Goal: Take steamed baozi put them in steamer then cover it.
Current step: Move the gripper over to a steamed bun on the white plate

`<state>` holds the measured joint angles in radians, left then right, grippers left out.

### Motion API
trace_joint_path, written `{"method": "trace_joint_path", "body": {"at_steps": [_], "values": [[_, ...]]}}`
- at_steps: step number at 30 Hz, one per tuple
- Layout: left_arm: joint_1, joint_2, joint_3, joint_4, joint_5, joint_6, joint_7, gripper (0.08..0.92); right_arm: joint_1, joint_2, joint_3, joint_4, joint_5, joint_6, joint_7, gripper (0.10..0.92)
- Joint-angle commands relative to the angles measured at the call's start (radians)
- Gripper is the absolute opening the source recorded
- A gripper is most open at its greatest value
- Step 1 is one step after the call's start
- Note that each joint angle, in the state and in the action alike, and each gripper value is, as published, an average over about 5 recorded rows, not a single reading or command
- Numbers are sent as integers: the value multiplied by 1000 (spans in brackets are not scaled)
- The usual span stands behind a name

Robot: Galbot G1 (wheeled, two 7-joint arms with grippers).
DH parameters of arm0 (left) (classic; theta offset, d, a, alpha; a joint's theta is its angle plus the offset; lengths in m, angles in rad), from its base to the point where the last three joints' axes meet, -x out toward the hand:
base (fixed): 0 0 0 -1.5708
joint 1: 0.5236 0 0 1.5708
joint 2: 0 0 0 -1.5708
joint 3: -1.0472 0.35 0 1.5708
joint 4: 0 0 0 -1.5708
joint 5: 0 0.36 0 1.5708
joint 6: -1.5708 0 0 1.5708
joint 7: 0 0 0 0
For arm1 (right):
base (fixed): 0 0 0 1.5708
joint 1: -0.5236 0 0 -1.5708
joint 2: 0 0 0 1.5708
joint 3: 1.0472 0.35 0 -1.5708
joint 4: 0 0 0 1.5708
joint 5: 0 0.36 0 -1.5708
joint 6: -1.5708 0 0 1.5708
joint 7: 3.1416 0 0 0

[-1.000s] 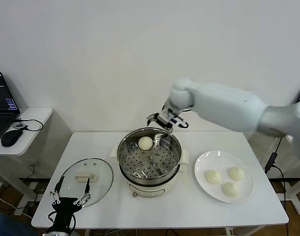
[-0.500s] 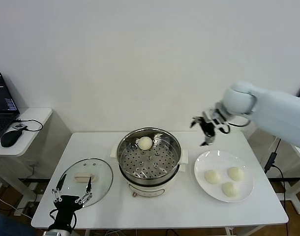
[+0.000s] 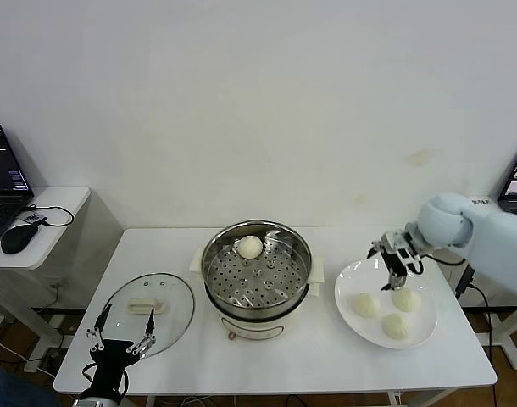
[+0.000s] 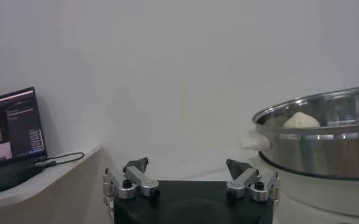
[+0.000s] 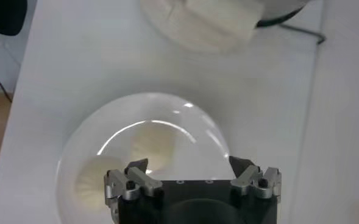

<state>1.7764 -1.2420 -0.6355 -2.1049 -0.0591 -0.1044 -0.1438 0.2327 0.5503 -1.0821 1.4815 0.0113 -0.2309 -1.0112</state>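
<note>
Hovering right gripper (image 3: 392, 259) open over plate (image 3: 349, 312) baozi (image 3: 366, 304), cover (image 3: 148, 309) handle lying left-right, left gripper (image 3: 121, 333) open

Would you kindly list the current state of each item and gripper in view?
steamer: uncovered, one baozi on its perforated tray.
cover: off, lying flat on the table to the steamer's left.
plate: holds three baozi.
right gripper: open, empty, above the plate.
left gripper: open, empty, at the table's near edge by the cover.
</note>
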Motion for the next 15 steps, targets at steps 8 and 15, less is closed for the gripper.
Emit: {"method": "trace_joint_path", "body": {"at_steps": [8,15], "values": [[3,-7,-5,6,1,2,1,823,-210,106,108,-111,-88,-19,10,823],[2,-10,-5,8,1,2,1,823,-259,126,151,-159,-126,-13,11,823]]}}
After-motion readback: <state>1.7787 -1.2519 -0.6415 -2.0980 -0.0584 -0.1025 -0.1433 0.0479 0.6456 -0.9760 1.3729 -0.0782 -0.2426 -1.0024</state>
